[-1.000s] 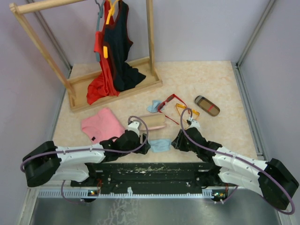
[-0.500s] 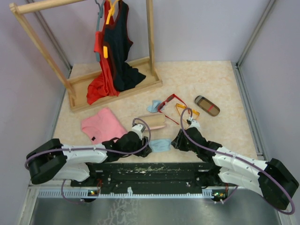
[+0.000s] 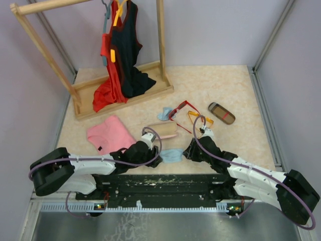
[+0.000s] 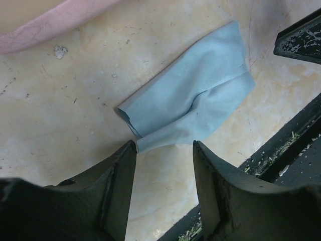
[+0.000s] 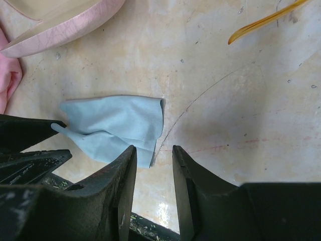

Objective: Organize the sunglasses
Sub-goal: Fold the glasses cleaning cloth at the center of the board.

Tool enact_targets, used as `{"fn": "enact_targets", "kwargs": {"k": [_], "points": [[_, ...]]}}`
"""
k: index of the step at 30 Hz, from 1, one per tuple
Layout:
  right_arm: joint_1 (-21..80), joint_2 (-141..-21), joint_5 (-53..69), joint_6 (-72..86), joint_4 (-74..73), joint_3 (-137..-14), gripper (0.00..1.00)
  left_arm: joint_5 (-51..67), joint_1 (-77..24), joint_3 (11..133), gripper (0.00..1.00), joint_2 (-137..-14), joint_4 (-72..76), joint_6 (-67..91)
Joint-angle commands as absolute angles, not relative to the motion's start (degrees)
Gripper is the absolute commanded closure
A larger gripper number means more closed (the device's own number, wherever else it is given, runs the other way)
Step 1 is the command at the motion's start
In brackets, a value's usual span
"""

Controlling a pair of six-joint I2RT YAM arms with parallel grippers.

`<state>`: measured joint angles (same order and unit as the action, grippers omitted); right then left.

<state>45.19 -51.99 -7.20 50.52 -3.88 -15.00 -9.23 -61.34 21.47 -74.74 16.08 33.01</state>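
Two grippers: the left gripper (image 4: 164,146) and the right gripper (image 5: 153,150) are held low by the near edge of the table (image 3: 235,85), one at each side of a blue cloth (image 3: 172,154). Both pairs of jaws are seen apart and nothing is gripped.
Step in hand: the cloth is judged to be the target, since its near corner is straddled by the left fingers (image 4: 118,186).
Doing it well: the folded corner is best pinched from above, and the right gripper is best drawn aside first so that a knock is avoided.
Near edge: little room is left there, as the black base plate (image 3: 160,183) lies just beside the cloth.
Pink case (image 3: 163,130): it is found open, just beyond the cloth.
Sunglasses: the red pair (image 3: 176,111) and the orange pair (image 3: 208,121) are placed beyond the pink case, close together, outside any case.
Farther things: a second cloth (image 3: 164,113) and a striped case (image 3: 221,113) are seen beside them.
Open room: the freest path is judged to lie right and rearward; the back left is taken by a clothes rack (image 3: 125,95).
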Motion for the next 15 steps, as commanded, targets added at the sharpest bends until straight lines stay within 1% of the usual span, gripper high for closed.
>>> {"fn": "enact_targets", "kwargs": {"k": [1,5,15], "points": [[44.84,-51.68,-6.97,49.75,-1.54,-17.45,0.64,-7.95,-60.99,19.62,0.47,-75.43,19.09,31.22],[44.83,-51.64,-6.88,49.83,-1.51,-17.49,0.65,-7.21,-61.00,19.53,0.62,-75.13,19.52,30.50],[44.85,-50.49,-7.10,49.99,-2.65,-17.00,0.65,-8.67,-60.91,19.25,0.92,-73.32,19.51,29.61]]}}
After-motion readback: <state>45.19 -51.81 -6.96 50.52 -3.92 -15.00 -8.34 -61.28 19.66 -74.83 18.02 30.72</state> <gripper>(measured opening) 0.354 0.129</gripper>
